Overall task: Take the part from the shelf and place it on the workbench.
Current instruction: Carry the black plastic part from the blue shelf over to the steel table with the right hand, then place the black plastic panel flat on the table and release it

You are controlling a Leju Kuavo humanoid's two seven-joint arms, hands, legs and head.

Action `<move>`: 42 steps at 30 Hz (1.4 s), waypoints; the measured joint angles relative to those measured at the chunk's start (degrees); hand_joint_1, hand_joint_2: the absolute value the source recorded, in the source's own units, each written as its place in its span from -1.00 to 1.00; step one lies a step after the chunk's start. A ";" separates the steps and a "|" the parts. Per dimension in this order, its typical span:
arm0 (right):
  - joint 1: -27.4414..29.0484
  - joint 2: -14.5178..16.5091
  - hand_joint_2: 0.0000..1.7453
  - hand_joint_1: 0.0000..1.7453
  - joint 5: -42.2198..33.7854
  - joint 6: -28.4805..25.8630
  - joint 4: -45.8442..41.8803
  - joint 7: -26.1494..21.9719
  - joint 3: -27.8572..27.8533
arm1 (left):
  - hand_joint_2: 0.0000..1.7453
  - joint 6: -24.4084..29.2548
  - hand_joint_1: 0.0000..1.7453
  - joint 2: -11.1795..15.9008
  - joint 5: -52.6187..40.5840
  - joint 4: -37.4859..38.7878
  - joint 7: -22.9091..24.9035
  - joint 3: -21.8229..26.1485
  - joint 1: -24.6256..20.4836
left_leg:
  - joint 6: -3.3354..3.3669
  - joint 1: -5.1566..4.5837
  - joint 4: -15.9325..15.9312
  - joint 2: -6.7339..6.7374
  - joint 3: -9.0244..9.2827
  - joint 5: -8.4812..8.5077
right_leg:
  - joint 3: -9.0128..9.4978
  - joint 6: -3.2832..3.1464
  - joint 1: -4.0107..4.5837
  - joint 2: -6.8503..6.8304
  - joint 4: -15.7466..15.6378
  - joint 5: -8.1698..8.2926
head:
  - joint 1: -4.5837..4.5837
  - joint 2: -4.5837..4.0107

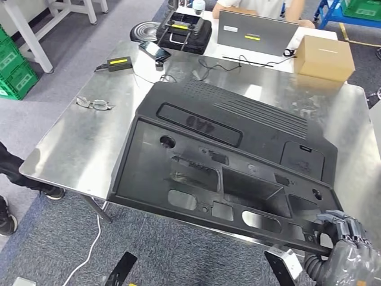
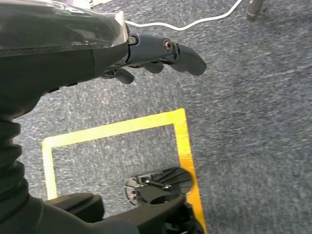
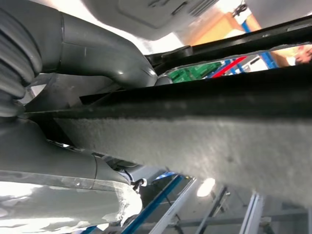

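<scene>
Gripped at its near corner by the right hand point(image 1: 346, 241), large black moulded plastic panel point(image 1: 224, 161) stretching away and leftward from that hand, long axis along the steel workbench point(image 1: 85, 143), near edge overhanging; left hand point(image 2: 162, 53) open, hanging floorward.

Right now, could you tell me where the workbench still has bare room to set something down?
The workbench has bare metal on its left side, between the glasses and the near edge, and a smaller patch at far right below the cardboard box. The black part, gripped by the right hand, covers the middle. The back edge is crowded with cables and devices.
</scene>
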 joint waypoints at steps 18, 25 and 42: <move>-0.64 0.22 1.00 1.00 -0.10 -0.03 -1.65 -0.73 -2.32 | 1.00 4.49 -1.00 -0.49 -2.15 0.00 3.04 -0.34 -1.14 | -0.28 -0.64 -1.57 -0.05 3.78 -2.40 | -3.62 -1.74 1.47 0.12 -2.65 5.40 | -0.15 0.00; -1.21 0.23 1.00 1.00 0.19 -0.03 -2.05 -1.39 -3.09 | 1.00 4.39 -1.00 -0.49 -2.43 0.00 3.07 -0.38 -1.23 | -0.48 -0.62 -2.01 -0.05 3.98 -2.33 | -3.64 -2.05 1.49 0.13 -2.59 5.21 | -0.15 0.00; -4.83 -0.35 1.00 1.00 0.20 -0.03 -1.68 -1.38 -3.62 | 1.00 1.39 -1.00 -0.51 -3.04 0.00 2.74 -0.42 -1.56 | -0.53 -0.88 -2.02 -0.05 4.00 -2.34 | -3.60 -2.05 1.32 0.10 -2.57 5.21 | -0.14 0.00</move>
